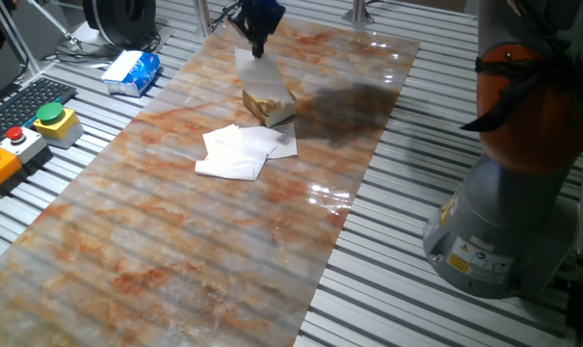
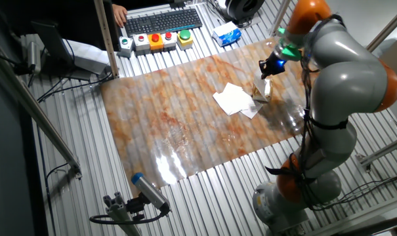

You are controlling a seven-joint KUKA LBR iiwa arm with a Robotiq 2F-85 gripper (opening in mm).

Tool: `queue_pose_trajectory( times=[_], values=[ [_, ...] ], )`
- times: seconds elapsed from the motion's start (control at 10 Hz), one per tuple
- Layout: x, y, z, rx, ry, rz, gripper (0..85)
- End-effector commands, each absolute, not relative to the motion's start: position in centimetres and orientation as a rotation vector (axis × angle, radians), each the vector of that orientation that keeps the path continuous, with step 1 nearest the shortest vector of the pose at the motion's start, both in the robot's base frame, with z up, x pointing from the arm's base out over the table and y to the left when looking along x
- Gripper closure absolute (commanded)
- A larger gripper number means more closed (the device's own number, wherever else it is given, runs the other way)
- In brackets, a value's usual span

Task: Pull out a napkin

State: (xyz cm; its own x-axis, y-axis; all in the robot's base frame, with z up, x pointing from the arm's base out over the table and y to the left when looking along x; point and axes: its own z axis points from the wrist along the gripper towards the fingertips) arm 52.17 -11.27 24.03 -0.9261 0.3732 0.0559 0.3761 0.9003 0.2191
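Note:
The small tan cardboard box (image 1: 269,104) stands on the marbled mat, also in the other fixed view (image 2: 260,98). My gripper (image 1: 257,46) hovers just above it, fingers pointing down, shut on the top of a white napkin (image 1: 251,67) that stretches up out of the box. In the other view the gripper (image 2: 266,73) holds the same napkin (image 2: 266,86) upright. A few loose white napkins (image 1: 241,149) lie flat and overlapping in front of the box, also seen in the other view (image 2: 234,98).
A blue-and-white plastic packet (image 1: 132,72) lies off the mat at the left. Button boxes (image 1: 55,120) and a keyboard (image 1: 16,101) sit beyond it. The arm's base (image 1: 493,222) stands right of the mat (image 1: 224,251).

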Motion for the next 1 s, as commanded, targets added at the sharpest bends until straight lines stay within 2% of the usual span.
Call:
queue_pose_trajectory(
  times=[0.0,0.5,0.8,0.9],
  values=[
    [52.09,-11.18,24.13,-0.599,-3.052,-0.353,85.0],
    [52.22,-11.67,23.68,-0.573,-3.055,-0.303,85.0],
    [52.22,-11.67,23.68,-0.512,-3.113,-0.231,85.0],
    [52.22,-11.67,23.68,-0.442,-3.157,-0.165,85.0]
  ],
)
